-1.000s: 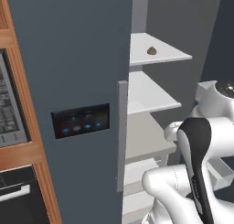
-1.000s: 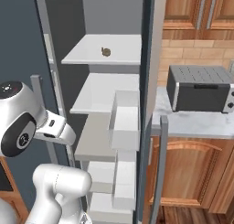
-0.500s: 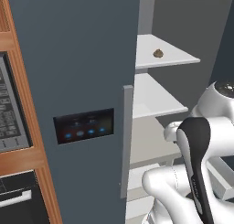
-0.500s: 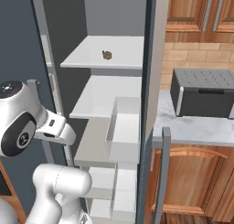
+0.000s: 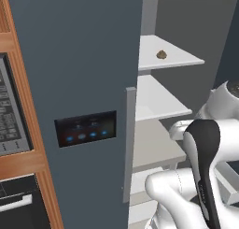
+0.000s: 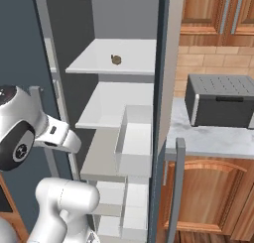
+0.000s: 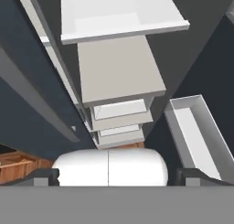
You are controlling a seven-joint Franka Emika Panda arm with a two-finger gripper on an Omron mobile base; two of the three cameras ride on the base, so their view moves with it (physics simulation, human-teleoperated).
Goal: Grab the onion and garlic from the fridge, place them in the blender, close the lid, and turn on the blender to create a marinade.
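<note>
Vs the earlier frames, the whole picture has slid: you're looking from a base that has driven, so the fridge (image 5: 84, 83) door now takes up more of the left base view and the open interior sits further right. Nothing inside has moved.

Fridge is open. Top pale grey shelf (image 6: 129, 58) carries one small brownish lump (image 6: 116, 60), same item at (image 5: 161, 54) in the left base view (too small to tell what it is). The shelf below it (image 6: 114, 105) looks bare, as does the darker grey shelf under that (image 5: 154, 146). A door bin (image 6: 135, 140) hangs on the inside of the right door; contents can't be seen from here. Lower drawers (image 7: 119, 122) show in the hand view, stacked under a grey shelf, w/ another bin (image 7: 194, 129) to the right.

Fridge looks: dark slate front, black touch panel (image 5: 86, 128) w/ blue lights, grey vertical handle (image 5: 129, 144).

End effector (image 7: 109, 173): fingers spread wide, nothing between them, pointing down past the shelves.

Right of the fridge, a dark grey toaster oven (image 6: 221, 100) sits on the counter (image 6: 213, 140) over wood cabinets (image 6: 208, 197). Left of the fridge, a wood-framed microwave (image 5: 11, 116).
</note>
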